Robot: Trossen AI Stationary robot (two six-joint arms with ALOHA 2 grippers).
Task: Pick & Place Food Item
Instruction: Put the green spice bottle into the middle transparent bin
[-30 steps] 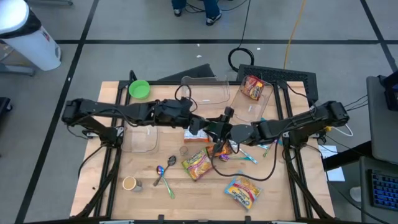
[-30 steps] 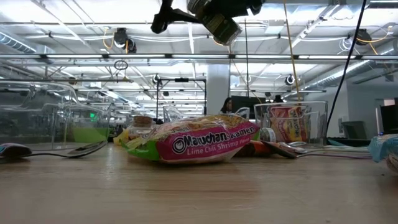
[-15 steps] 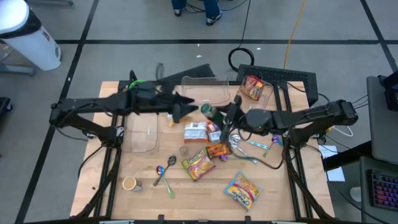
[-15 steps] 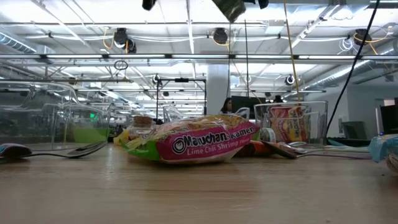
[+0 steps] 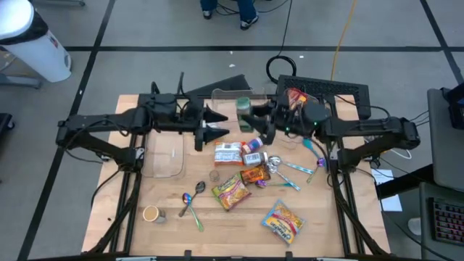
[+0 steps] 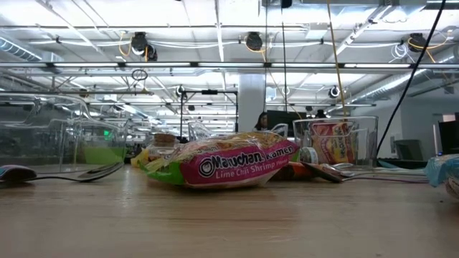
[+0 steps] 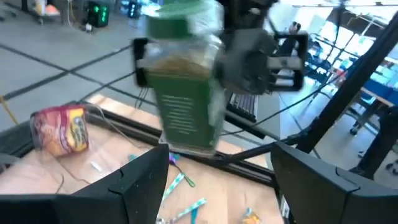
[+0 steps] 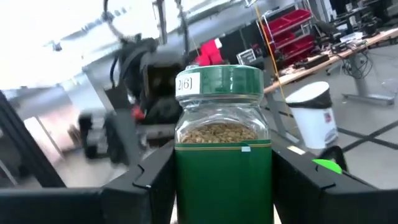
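Observation:
A glass jar (image 8: 222, 140) with a green lid, a green label and brown grains inside hangs high over the far middle of the table (image 5: 319, 210). My right gripper (image 5: 251, 116) is shut on it, reaching in from the right. The jar (image 7: 185, 81) also shows in the left wrist view. My left gripper (image 5: 217, 125) stands open just left of the jar (image 5: 244, 107), pointing level at it with nothing between its fingers. Neither gripper shows in the low view. My right gripper pinches the jar's labelled body (image 8: 181, 180) between its two fingers (image 8: 155, 177), one on each side. The fingers come about level from the table's right side. The jar stands upright in the hold, lid up, lifted clear of the table.
A clear container (image 5: 235, 101) and a clear tub holding a ramen pack (image 5: 293, 101) stand at the far edge; another clear tub (image 5: 165, 161) is at left. Ramen packs (image 5: 230, 190) (image 5: 283, 221), small jars (image 5: 228, 152), spoons (image 5: 190, 199) and a cup (image 5: 151, 213) lie on the table.
My right gripper has risen from the table's middle and gone toward the far edge with the jar, rolling so that the jar now stands upright. My left gripper has risen too and drawn back toward the left and far side, away from the jar.

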